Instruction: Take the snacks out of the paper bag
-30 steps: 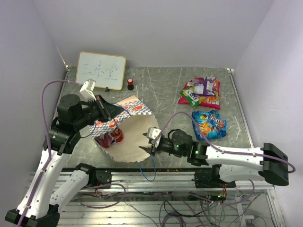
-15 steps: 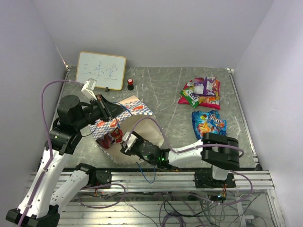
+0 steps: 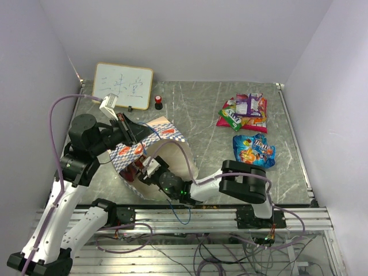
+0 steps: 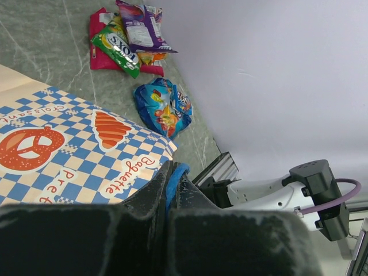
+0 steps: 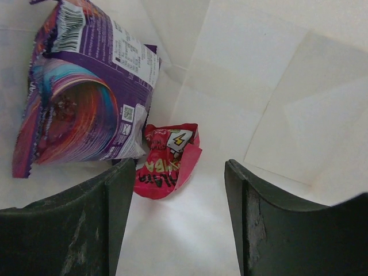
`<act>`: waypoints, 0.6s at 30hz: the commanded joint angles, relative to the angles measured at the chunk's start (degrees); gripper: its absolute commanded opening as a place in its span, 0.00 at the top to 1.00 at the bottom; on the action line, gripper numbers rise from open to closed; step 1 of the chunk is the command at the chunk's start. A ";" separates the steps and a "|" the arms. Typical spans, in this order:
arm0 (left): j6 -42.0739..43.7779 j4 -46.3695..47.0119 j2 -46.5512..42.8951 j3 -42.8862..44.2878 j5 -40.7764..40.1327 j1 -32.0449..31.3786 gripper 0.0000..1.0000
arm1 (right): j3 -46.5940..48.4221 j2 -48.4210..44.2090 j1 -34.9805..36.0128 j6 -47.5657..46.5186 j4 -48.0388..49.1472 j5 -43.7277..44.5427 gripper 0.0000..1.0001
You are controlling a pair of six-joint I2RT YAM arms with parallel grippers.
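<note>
The paper bag [image 3: 167,133] lies on its side, mouth toward the near edge. My left gripper [image 3: 127,131] is shut on its blue cord handle [image 4: 175,178] and holds the upper wall up. My right gripper [image 3: 141,171] is inside the bag, open [image 5: 178,192] with nothing between its fingers. Just ahead of it on the bag's white floor lie two snacks: a purple packet [image 5: 80,98] and a small red packet [image 5: 167,161], which is close to the left finger [image 5: 115,207]. Outside, several snacks [image 3: 244,112] are piled at the far right, with a blue packet [image 3: 255,149] nearer.
A framed whiteboard [image 3: 122,86] leans at the far left, with a small red-and-black knob [image 3: 158,102] beside it. Walls close in the table on the left, back and right. A metal rail [image 3: 190,215] runs along the near edge.
My right arm has swung left from the bag's mouth and pushed deep into the bag, its jaws still open. The left gripper has kept its hold on the handle.
</note>
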 commanded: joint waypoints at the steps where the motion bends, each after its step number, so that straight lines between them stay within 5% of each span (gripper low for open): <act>1: 2.61 1.27 0.86 3.22 3.21 -0.35 0.93 | 2.69 3.69 -1.39 2.94 1.40 0.54 0.35; 7: 2.83 1.17 0.94 3.55 3.91 -0.35 0.93 | 8.52 8.05 -3.43 5.64 -4.74 -0.43 0.28; 18: 3.88 -1.92 -2.04 1.95 2.52 -0.35 0.93 | 13.65 13.97 -6.80 14.19 -16.33 -5.11 0.29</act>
